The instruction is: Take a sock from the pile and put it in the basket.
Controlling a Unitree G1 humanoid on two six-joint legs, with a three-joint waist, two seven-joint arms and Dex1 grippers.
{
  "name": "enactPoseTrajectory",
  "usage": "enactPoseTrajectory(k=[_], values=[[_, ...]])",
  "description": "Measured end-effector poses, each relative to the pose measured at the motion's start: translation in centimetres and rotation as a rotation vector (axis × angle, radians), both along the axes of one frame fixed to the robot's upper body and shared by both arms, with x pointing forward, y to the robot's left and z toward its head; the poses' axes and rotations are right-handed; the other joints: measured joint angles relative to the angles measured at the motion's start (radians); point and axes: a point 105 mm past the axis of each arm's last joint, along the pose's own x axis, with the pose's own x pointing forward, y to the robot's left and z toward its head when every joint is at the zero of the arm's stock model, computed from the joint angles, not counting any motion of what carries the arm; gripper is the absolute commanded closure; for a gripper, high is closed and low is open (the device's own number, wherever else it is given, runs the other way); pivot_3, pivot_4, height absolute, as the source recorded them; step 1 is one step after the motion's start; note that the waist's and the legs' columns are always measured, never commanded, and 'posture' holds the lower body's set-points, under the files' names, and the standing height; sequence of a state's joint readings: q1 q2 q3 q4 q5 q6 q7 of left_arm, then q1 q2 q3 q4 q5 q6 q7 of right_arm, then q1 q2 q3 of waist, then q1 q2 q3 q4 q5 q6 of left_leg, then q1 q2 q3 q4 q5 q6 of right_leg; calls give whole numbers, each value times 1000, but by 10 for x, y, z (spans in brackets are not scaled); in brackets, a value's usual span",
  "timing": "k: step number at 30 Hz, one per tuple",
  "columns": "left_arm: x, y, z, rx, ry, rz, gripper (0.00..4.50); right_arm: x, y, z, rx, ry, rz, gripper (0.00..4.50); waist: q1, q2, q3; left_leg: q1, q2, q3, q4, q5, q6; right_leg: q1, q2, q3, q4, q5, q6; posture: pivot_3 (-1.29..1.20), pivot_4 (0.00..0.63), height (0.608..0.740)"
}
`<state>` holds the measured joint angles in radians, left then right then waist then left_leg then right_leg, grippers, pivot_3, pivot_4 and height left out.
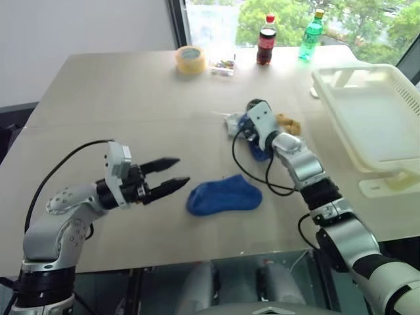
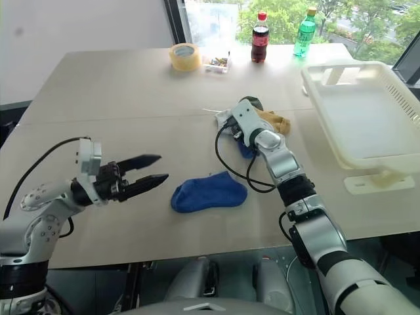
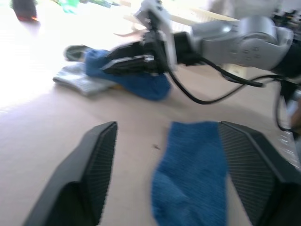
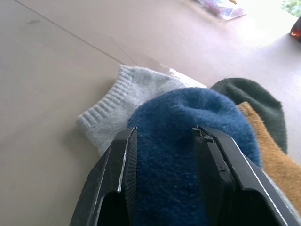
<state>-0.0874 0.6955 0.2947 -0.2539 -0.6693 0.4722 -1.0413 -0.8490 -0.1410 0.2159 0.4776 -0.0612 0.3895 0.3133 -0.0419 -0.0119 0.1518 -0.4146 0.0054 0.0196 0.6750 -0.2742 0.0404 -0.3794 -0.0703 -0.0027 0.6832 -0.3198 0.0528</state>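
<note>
A royal blue sock [image 1: 224, 195] lies flat on the table, alone. My left gripper [image 1: 184, 170] hovers just left of it, open and empty; in the left wrist view the sock [image 3: 190, 174] lies ahead of its fingers. The pile [image 1: 289, 123] sits mid-table: a grey sock [image 4: 122, 99], a dark one [image 4: 254, 101], a mustard one [image 4: 275, 157] and a blue sock [image 4: 188, 108] on top. My right gripper [image 4: 164, 129] is down on the pile, jaws partly apart on either side of that blue sock, which rests on the heap. The white basket [image 1: 336, 118] stands to the right.
At the far edge stand a tape roll [image 1: 189, 59], a small clear box [image 1: 222, 65], a cola bottle [image 1: 266, 41] and a green bottle [image 1: 312, 27]. A black cable [image 1: 262, 180] loops from my right arm onto the table beside the lone sock.
</note>
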Motion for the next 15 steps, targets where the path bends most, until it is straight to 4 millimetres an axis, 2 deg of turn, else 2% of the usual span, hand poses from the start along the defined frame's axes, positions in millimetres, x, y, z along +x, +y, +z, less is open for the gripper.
enactPoseTrajectory(k=[3, 6, 9, 12, 15], values=[[4, -3, 1, -9, -10, 13, 279, -7, -12, 5, -45, -27, 1, 2615, 4, 0, 0, -1, 0, 0, 0, 0, 0, 0, 0, 0, -1, 0, 0, 0, 150, 740], [8, -3, 1, -16, -11, 31, 279, -29, -19, 16, -54, -16, 58, 2615, 7, 0, 0, -1, 0, -1, -1, 0, 0, 0, -1, 0, -2, 0, 0, 0, 150, 740], [10, -4, -3, -22, 4, 33, 279, -43, -10, 21, 10, 30, 97, 2615, -3, 0, 0, 0, 0, 1, -2, 0, 0, 0, 0, 1, -1, 0, 0, 0, 150, 740], [11, -9, -5, -28, 13, 23, 279, -43, 3, 17, 22, 47, 115, 2615, -2, 0, 0, 2, 1, 0, -2, 1, -2, 0, 1, 1, 1, 0, 0, 0, 150, 740], [13, -11, -4, -28, 8, 21, 279, -29, 15, 11, 32, 69, 91, 2615, 0, 0, 0, 2, 0, 0, -2, 1, -2, 0, 0, 1, 3, 0, 0, 0, 150, 740]])
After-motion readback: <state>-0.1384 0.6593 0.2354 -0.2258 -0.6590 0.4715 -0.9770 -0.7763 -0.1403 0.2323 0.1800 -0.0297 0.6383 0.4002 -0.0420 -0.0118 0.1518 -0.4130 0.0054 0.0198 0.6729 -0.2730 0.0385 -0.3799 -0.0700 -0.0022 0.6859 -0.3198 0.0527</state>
